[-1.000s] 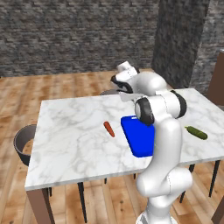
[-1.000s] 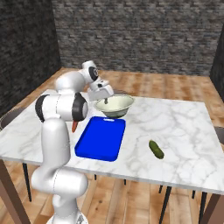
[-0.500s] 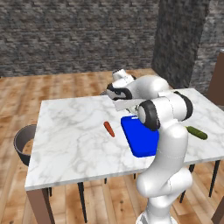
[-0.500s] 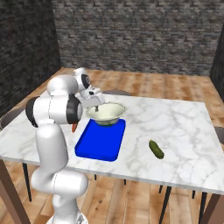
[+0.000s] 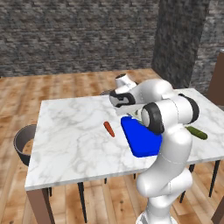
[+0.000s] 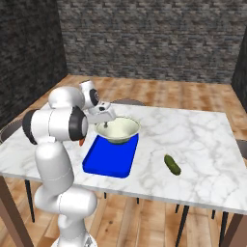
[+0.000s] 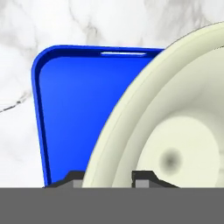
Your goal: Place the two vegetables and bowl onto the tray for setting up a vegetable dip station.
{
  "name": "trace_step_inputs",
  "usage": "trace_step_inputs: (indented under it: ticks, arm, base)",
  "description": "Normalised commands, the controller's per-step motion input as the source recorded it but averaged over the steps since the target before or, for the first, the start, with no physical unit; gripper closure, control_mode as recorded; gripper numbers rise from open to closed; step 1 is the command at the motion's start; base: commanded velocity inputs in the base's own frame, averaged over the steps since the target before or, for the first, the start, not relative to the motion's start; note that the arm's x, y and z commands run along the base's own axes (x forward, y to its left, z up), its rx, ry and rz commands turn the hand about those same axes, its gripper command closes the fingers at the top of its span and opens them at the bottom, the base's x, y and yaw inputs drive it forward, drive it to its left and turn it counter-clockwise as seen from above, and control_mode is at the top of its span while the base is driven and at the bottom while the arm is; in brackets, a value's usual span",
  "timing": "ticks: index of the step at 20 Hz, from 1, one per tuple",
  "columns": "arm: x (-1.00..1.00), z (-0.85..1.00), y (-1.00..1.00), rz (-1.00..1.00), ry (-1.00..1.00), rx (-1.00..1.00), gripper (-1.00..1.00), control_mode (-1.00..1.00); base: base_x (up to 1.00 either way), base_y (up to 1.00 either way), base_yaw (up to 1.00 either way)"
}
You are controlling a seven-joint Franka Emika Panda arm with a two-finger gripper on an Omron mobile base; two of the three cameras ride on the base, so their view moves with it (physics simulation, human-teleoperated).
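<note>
The cream-white bowl (image 6: 118, 129) hangs tilted over the far end of the blue tray (image 6: 109, 158), and my gripper (image 6: 103, 123) is shut on its left rim. In the hand view the bowl (image 7: 175, 131) has its rim clamped between my fingertips (image 7: 144, 176), with the tray (image 7: 72, 113) and its slot handle beneath. From the left base view, my gripper (image 5: 125, 109) sits just past the tray (image 5: 139, 139). The orange carrot (image 5: 109, 129) lies on the marble left of the tray. On the tray's other side, the green cucumber (image 6: 172, 164) rests on the table, apart from it.
The marble table (image 6: 193, 140) has open surface around the tray. A dark round chair seat (image 5: 24, 142) stands at the table's left end. Another seat (image 6: 126, 102) sits behind the far edge, and a brown chair back (image 5: 218, 78) rises at the right.
My gripper has carried the bowl from beyond the tray towards me, so it now hangs over the tray's far end. Carrot and cucumber have not moved.
</note>
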Motion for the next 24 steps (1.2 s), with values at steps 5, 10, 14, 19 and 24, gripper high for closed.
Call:
trace_step_inputs:
  ticks: [5, 10, 14, 19, 24]
  arm:
    - [0.05, -0.03, 0.23, 0.20, 0.00, 0.06, 1.00, -1.00]
    - [0.11, -0.01, 0.27, 0.19, 0.00, 0.06, 1.00, -1.00]
    - [0.04, -0.04, 0.06, 0.09, 0.00, 0.02, 1.00, -1.00]
    - [0.00, -0.20, -0.02, 0.03, 0.01, 0.00, 1.00, -1.00]
    - [0.00, -0.27, 0.00, 0.01, 0.01, -0.02, 1.00, -1.00]
  base:
    - [0.00, 0.00, 0.00]
    - [0.00, 0.00, 0.00]
    - [0.00, 0.00, 0.00]
    - [0.00, 0.00, 0.00]
    - [0.00, 0.00, 0.00]
